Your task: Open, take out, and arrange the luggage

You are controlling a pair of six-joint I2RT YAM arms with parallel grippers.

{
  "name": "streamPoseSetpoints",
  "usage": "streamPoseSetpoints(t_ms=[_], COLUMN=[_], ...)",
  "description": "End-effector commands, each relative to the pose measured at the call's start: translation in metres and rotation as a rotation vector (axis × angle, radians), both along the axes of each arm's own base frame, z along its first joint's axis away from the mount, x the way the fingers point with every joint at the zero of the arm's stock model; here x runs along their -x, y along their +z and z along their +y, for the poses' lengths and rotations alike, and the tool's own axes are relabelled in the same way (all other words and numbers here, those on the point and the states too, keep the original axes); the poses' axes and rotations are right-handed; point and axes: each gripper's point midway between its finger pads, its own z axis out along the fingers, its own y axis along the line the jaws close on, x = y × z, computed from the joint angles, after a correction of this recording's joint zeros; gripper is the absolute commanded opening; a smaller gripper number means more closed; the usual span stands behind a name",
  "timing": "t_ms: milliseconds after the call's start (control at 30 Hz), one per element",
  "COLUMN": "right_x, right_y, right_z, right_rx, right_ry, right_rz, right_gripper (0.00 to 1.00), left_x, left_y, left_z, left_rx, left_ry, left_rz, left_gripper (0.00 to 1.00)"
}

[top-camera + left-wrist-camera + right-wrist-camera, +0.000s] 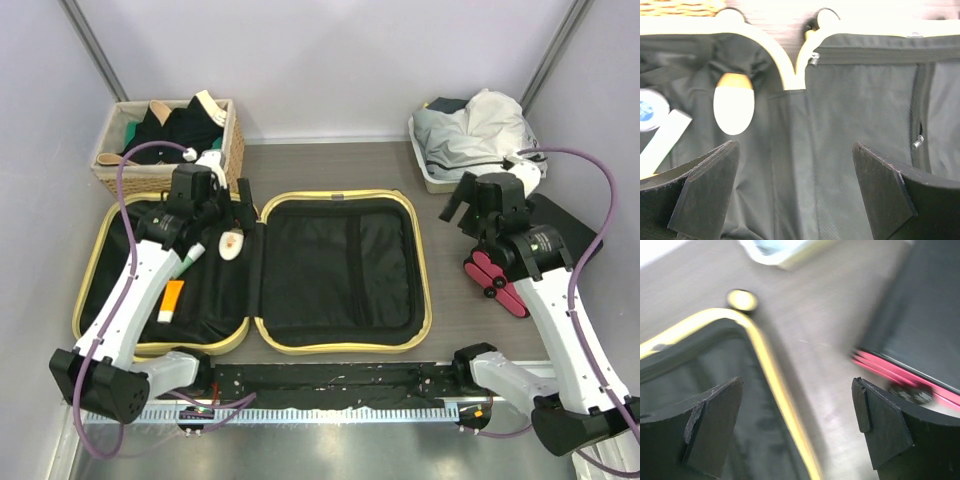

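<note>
The pale-yellow luggage [426,280] lies open flat, both halves showing black lining. In its left half lie a white oval item [231,243], a green tube with a white cap [192,262] and an orange tube [171,300]. My left gripper [213,212] hovers open over the hinge end of the left half; in the left wrist view it [795,190] frames bare lining [860,100], with the white oval item [733,107] further left. My right gripper [458,203] is open beside the case's far right corner, and in the right wrist view it [797,425] straddles the yellow rim [775,385] with nothing held.
A wicker basket [110,160] of dark clothes stands at the back left. A white tray [428,165] with grey clothing is at the back right. A closed black and pink-red suitcase lies right of the case, under the right arm.
</note>
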Motion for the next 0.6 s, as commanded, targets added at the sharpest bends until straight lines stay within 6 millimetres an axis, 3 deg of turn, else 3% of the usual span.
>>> streamPoseSetpoints(t_ms=[0,67,167,333,433,567], right_x=[0.03,0.037,0.049,0.074,0.08,0.08], right_y=[-0.038,-0.051,-0.071,-0.071,-0.074,-0.092], right_z=[-0.041,-0.058,-0.063,-0.09,-0.097,-0.098], right_rx=[0.034,-0.007,-0.082,-0.023,0.006,0.008], right_ry=[-0.133,-0.187,-0.189,-0.309,-0.338,-0.334], right_rz=[0.186,0.235,0.326,0.385,0.405,0.446], right_gripper=[0.99,0.97,0.86,0.78,0.74,0.69], left_x=[-0.01,-0.016,-0.026,-0.022,-0.02,-0.019], left_y=[0.016,0.025,0.012,-0.013,-0.016,-0.019], left_z=[-0.021,-0.02,-0.008,-0.002,-0.003,-0.004], left_rx=[0.007,-0.032,-0.097,-0.096,-0.089,-0.089], left_ry=[-0.15,-0.178,-0.131,-0.115,-0.117,-0.123], left_rz=[-0.019,-0.035,-0.029,0.006,0.021,0.03], left_gripper=[1.0,1.0,1.0,1.0,1.0,1.0])
